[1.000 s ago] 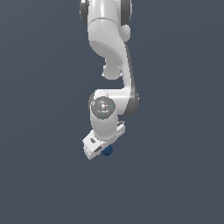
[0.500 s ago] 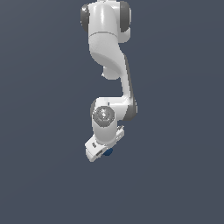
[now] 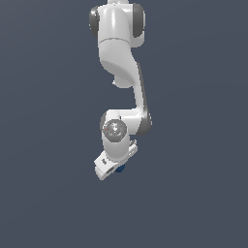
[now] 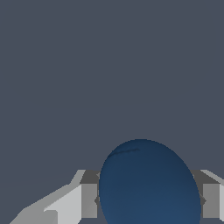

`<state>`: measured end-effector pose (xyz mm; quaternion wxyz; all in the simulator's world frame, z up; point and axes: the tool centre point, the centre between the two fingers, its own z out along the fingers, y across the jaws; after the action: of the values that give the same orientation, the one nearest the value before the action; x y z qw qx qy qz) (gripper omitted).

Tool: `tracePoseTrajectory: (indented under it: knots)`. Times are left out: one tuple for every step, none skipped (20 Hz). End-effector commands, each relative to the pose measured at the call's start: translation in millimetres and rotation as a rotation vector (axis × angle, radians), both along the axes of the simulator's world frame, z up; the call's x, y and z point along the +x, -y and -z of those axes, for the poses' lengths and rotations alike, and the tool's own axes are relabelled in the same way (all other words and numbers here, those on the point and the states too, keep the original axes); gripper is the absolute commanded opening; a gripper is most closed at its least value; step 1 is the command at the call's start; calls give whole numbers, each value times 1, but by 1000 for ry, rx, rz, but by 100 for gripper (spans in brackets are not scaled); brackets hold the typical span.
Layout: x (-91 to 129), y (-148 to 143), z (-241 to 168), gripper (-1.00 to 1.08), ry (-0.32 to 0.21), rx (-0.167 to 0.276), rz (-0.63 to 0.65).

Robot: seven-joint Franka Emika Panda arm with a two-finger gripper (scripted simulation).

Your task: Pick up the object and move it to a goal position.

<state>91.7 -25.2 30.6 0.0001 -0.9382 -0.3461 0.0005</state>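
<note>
Dark blue is the colour of the ball [image 4: 148, 186], which sits between the two fingers [image 4: 87, 200] of the gripper [image 4: 148, 201]. In the wrist view the ball fills the space between the grey pads on both sides, and its sides meet the pads, so the jaws are closed against it and only as wide apart as the ball itself. The ball is smooth and plain, with one thin dark curved line near its upper part.

In the exterior view the white arm [image 3: 121, 58] reaches down from the upper edge of the picture and bends at a round grey joint [image 3: 114, 130]. Below this joint the gripper [image 3: 112, 169] is tilted, with its lower end toward the exterior view's left. Only a small part of the ball [image 3: 120, 168] shows there, dark blue, just under the white body of the hand on the side toward the exterior view's right.

Around the arm and the ball is a plain grey-blue background [image 3: 203, 193], the same in both views. No container shows in either picture.
</note>
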Motion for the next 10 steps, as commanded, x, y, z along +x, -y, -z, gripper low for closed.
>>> tracePoseTrajectory:
  knots:
    - [0,0,0,-100,1,0,0]
    - [0,0,0,-100,1,0,0]
    - [0,0,0,-100,1,0,0]
    - [0,0,0,-100,1,0,0]
    - [0,0,0,-100,1,0,0]
    - [0,0,0,-100,0,0,0]
    - [0,0,0,-100,0,0,0]
    - [0,0,-1,-100,0,0,0]
    - [-1,1,-2,-100,0,0,0]
    - [-1,1,-4,-100,0,0,0]
